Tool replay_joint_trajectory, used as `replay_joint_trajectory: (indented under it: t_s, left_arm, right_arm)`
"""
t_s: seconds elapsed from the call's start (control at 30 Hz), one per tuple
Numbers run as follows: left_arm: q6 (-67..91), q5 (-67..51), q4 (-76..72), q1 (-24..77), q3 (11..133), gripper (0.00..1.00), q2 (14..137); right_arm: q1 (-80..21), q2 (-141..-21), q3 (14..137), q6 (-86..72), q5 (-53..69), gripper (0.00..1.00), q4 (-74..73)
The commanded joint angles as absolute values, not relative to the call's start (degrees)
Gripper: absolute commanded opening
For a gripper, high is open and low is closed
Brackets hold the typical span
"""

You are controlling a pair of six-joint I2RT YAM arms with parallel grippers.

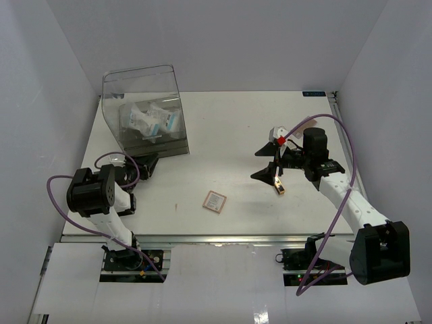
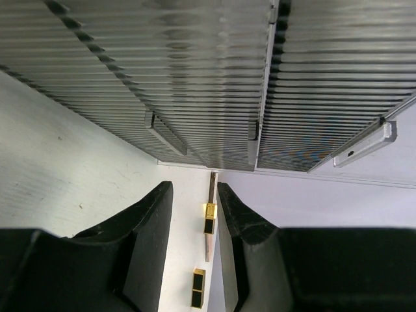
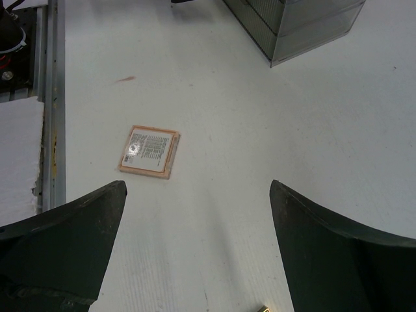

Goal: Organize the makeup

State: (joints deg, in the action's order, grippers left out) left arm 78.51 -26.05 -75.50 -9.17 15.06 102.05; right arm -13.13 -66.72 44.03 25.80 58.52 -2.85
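From above, the white tabletop (image 1: pixel 236 121) carries a large clear plastic box (image 1: pixel 145 88) at its far left. Clear packets with white-and-blue labels (image 1: pixel 150 121) lie piled inside it. Only this view shows them, since the left wrist camera meets just the box's ribbed wall (image 2: pixel 214 84), through which nothing inside can be made out.

The left pincer (image 1: pixel 147 164) sits low at the box's near corner. Overhead it is a dark lump whose state cannot be read. Its own camera shows the left pincer (image 2: pixel 195 188) turned on its side, the fingers (image 2: pixel 159 214) a narrow gap apart with nothing pinched. Small gold-and-black shapes show far off through that gap, too small to tell what they are.

A flat pink square palette (image 1: pixel 214 201) lies alone near the front middle of the tabletop, well apart from the box. The right wrist camera shows what the top view cannot: fine print on the palette's (image 3: pixel 148 151) pale face inside a pink border.

The right pincer (image 1: pixel 256 164) hangs right of centre, spread wide and empty. A small gold tube (image 1: pixel 279 188) lies just beside it on its near side. In the wrist view the right pincer (image 3: pixel 196 188) frames bare tabletop, and the tube is only a gold sliver (image 3: pixel 263 308) at the bottom edge.
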Motion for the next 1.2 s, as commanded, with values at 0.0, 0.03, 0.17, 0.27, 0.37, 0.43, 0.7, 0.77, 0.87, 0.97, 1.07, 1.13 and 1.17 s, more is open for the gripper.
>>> replay_joint_trajectory:
  t_s: [0.0,0.03,0.17,0.27,0.37,0.43,0.7,0.77,0.87,0.97,1.07,1.13,1.17]
  left_arm:
    - [79.1,-26.4,-94.0,-9.2,15.9,0.43,100.1]
    - [79.3,-26.5,-94.4,-9.2,15.8,0.43,100.2]
    - [79.5,-26.8,-94.9,-9.2,16.0,0.42,99.7]
    - [79.8,-27.0,-94.7,-9.2,16.4,0.42,98.9]
    - [80.3,-27.3,-94.7,-9.3,16.8,0.43,97.7]
    - [80.4,-27.3,-93.9,-9.2,16.9,0.43,96.9]
    - [80.1,-26.4,-90.2,-9.3,18.4,0.46,96.0]
    - [81.1,-25.7,-90.3,-9.3,18.6,0.45,97.5]
    - [82.0,-25.2,-90.9,-9.4,19.3,0.45,99.6]
    - [82.3,-24.8,-90.7,-9.3,20.3,0.43,101.5]
    - [82.6,-24.5,-90.5,-9.4,21.4,0.43,102.5]
    - [82.6,-24.5,-90.1,-9.5,21.9,0.42,102.9]
    - [82.6,-24.5,-89.9,-9.6,22.2,0.41,103.0]
  right_arm:
    - [-12.9,-66.5,43.6,26.2,59.9,0.97,-1.4]
    - [-12.8,-66.5,43.5,26.3,59.9,0.97,-1.4]
    - [-12.8,-66.6,43.5,26.4,59.8,0.97,-1.4]
    - [-12.7,-66.9,43.5,26.4,59.8,0.97,-1.4]
    - [-12.7,-67.0,43.5,26.4,59.7,0.97,-1.4]
    - [-12.6,-67.1,43.5,26.4,59.7,0.97,-1.5]
    - [-12.4,-67.3,43.5,26.4,59.7,0.97,-1.5]
    - [-12.3,-67.2,43.5,26.4,59.8,0.97,-1.5]
    - [-12.1,-67.1,43.5,26.3,59.9,0.97,-1.5]
    - [-12.0,-67.1,43.6,26.3,60.1,0.97,-1.5]
    - [-11.8,-67.0,43.6,26.2,60.2,0.97,-1.5]
    - [-11.8,-67.0,43.7,26.2,60.3,0.97,-1.5]
    - [-11.8,-67.0,43.7,26.2,60.3,0.97,-1.5]
